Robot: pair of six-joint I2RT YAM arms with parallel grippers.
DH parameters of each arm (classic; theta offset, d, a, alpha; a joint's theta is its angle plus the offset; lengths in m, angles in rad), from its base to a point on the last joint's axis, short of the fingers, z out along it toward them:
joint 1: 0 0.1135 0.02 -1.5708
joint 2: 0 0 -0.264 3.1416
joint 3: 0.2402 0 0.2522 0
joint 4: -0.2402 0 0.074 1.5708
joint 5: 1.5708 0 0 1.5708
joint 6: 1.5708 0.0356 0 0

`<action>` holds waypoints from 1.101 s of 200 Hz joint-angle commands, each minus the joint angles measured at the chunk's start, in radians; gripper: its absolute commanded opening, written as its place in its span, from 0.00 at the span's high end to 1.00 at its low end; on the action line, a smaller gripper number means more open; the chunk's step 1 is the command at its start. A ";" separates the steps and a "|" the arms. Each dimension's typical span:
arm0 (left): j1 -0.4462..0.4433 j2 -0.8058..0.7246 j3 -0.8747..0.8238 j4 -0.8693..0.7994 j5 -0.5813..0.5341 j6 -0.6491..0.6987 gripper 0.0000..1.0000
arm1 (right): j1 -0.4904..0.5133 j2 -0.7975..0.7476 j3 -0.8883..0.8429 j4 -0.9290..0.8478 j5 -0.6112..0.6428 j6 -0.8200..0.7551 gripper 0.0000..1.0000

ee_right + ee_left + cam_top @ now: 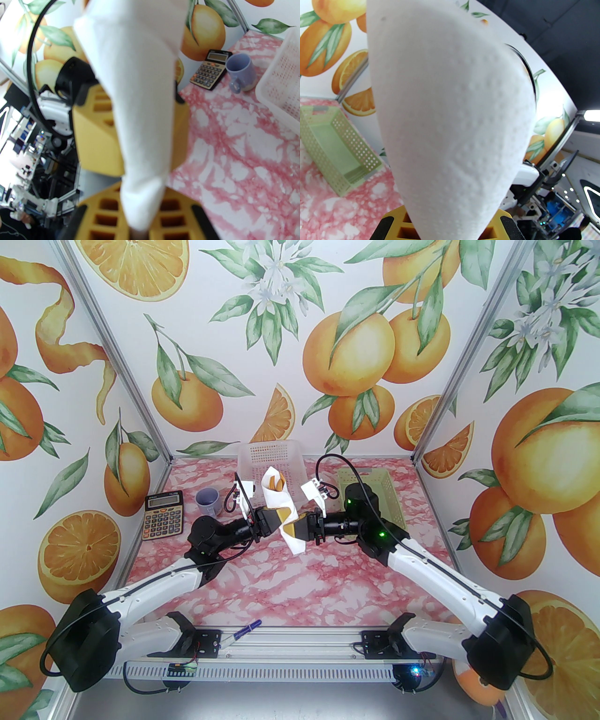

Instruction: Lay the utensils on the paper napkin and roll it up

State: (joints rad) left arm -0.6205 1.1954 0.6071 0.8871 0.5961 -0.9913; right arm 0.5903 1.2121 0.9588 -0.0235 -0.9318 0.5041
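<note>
**2 robot arms hold a rolled napkin in the air between them**

2 white and black arms reach in from the near edge of a pink marbled counter (328,577). They meet nose to nose just in front of the white basket (272,458) at the back. The left arm (154,582) rises to the right, bends at the elbow, then lies almost level at the wrist, pointing right. The right arm (422,563) mirrors it, with its wrist level and pointing left.

Between them, above the counter and just in front of the white basket, is the paper napkin (282,501). It is rolled into a loose white tube that leans, with its open upper end toward the basket and its lower end toward the arms' bases. The orange-brown tips of the utensils (277,483) poke out of the upper end.

The left jaws are closed on the middle of the roll, with yellow fingers (98,140) tight on either side of it. The roll's lower part passes between the right jaws, but it is not possible to tell whether they press it or stand clear of it.

Left of the white basket stands a lilac mug (208,501), with a calculator (162,516) farther left. Right of the basket lies a green basket (375,493). A blue pen (246,630) lies well in front of the white basket, by the arms' mounting rail.
</note>
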 commanded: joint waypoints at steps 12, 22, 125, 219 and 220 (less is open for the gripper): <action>0.109 -0.007 0.094 -0.131 0.053 0.044 1.00 | -0.095 -0.116 -0.019 -0.069 0.039 -0.041 0.45; 0.142 0.013 0.121 -0.168 0.082 0.052 1.00 | -0.127 -0.139 -0.027 -0.091 0.052 -0.045 0.42; 0.302 0.466 0.709 -0.799 0.201 0.490 1.00 | -0.321 -0.239 -0.096 -0.311 0.370 -0.215 0.25; 0.357 0.971 1.289 -1.147 0.074 0.627 1.00 | -0.462 -0.215 -0.135 -0.326 0.372 -0.250 0.22; 0.357 0.975 1.295 -1.149 0.074 0.627 1.00 | -0.463 -0.212 -0.136 -0.326 0.373 -0.249 0.22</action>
State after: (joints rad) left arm -0.2668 2.0903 1.7626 -0.1234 0.7040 -0.4229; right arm 0.1398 0.9794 0.8333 -0.3378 -0.5816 0.2714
